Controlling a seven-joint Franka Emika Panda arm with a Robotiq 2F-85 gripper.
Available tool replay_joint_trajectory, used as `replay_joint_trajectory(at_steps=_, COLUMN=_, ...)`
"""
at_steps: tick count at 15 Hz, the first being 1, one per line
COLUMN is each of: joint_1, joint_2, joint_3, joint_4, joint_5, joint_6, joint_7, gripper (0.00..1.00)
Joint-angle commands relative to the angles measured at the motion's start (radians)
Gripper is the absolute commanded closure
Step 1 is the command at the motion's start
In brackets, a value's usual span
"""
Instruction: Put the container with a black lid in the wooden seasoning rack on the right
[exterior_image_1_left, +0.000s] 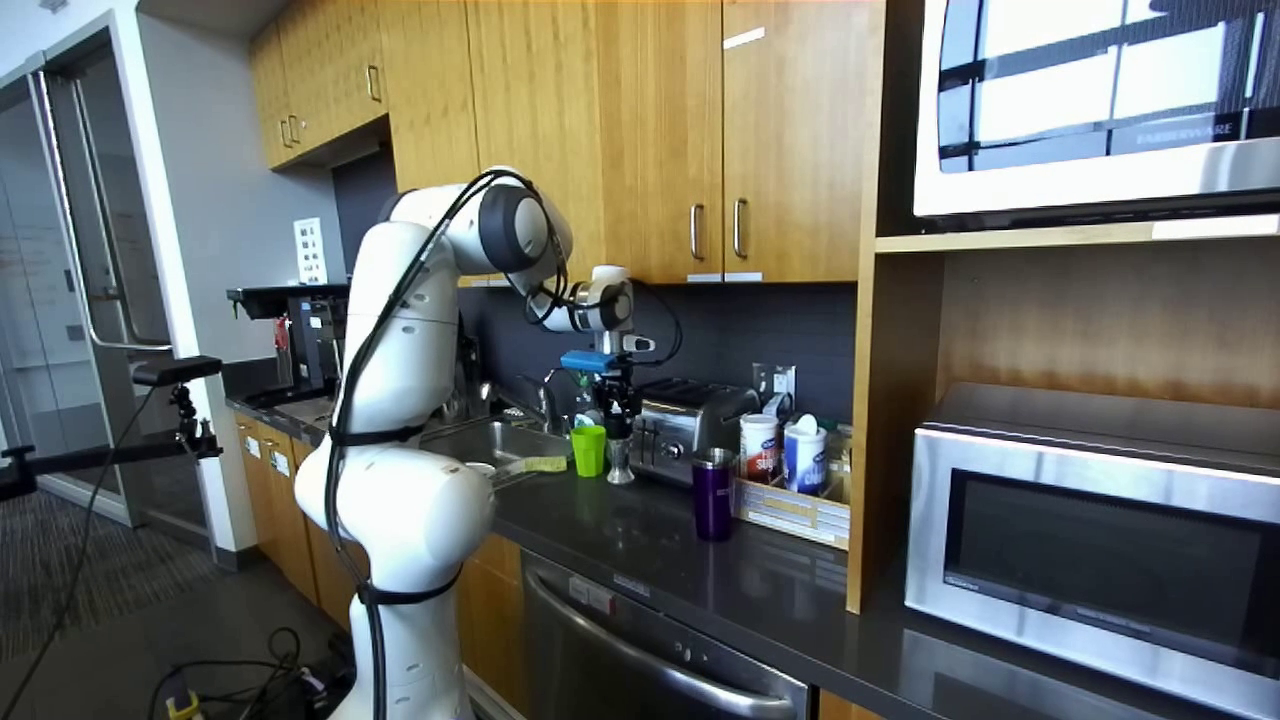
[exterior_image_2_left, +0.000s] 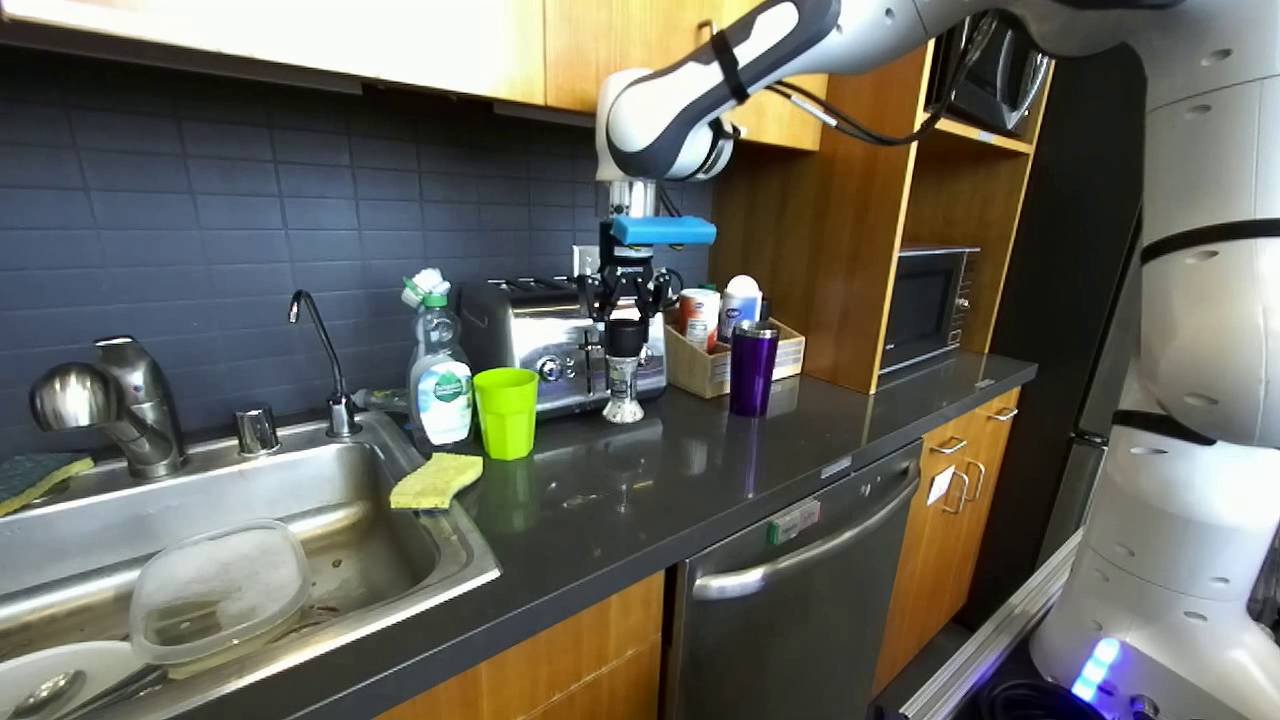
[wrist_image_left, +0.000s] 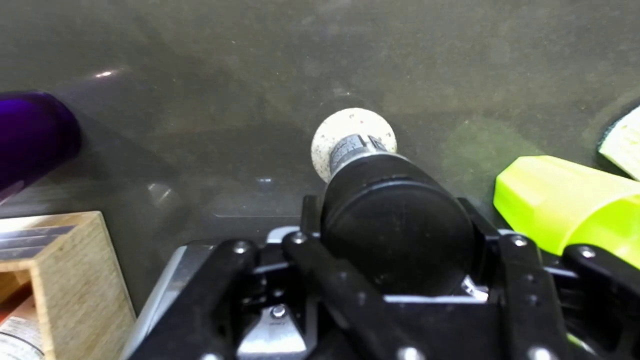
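The container with a black lid is a clear, waisted jar with a pale, speckled base; it shows in both exterior views (exterior_image_1_left: 620, 464) (exterior_image_2_left: 622, 380). My gripper (exterior_image_2_left: 627, 322) points down, its fingers against both sides of the black lid. In the wrist view the gripper (wrist_image_left: 392, 217) shows no gap between its pads and the container's lid (wrist_image_left: 395, 200). The container is upright; I cannot tell whether its base touches the counter. The wooden seasoning rack (exterior_image_1_left: 795, 515) (exterior_image_2_left: 698, 370) stands beside the toaster; its corner shows at lower left in the wrist view (wrist_image_left: 85, 280).
The rack holds a red-white canister (exterior_image_2_left: 698, 312) and a blue-white canister (exterior_image_2_left: 739, 305). A purple tumbler (exterior_image_2_left: 752, 370) stands before the rack. The steel toaster (exterior_image_2_left: 540, 340) is behind the container. A green cup (exterior_image_2_left: 506, 415), soap bottle (exterior_image_2_left: 441, 380) and sponge (exterior_image_2_left: 435, 482) are beside the sink (exterior_image_2_left: 470, 545).
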Motion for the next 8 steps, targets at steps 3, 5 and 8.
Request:
replay_joint_trajectory(at_steps=3, joint_1=-0.005, joint_2=-0.125, joint_3=-0.004, joint_4=-0.110, joint_5=0.014, joint_6=-0.004, joint_7=0.005, gripper=0.61)
replay_joint_trajectory(at_steps=5, joint_1=-0.009, joint_2=-0.163, joint_3=-0.003, joint_4=-0.145, joint_5=0.008, joint_6=-0.005, joint_7=0.008, gripper=0.61)
replay_joint_trajectory(at_steps=8, joint_1=-0.020, joint_2=-0.222, joint_3=-0.002, joint_4=-0.195, joint_5=0.006, joint_6=-0.004, joint_7=0.011, gripper=0.61)
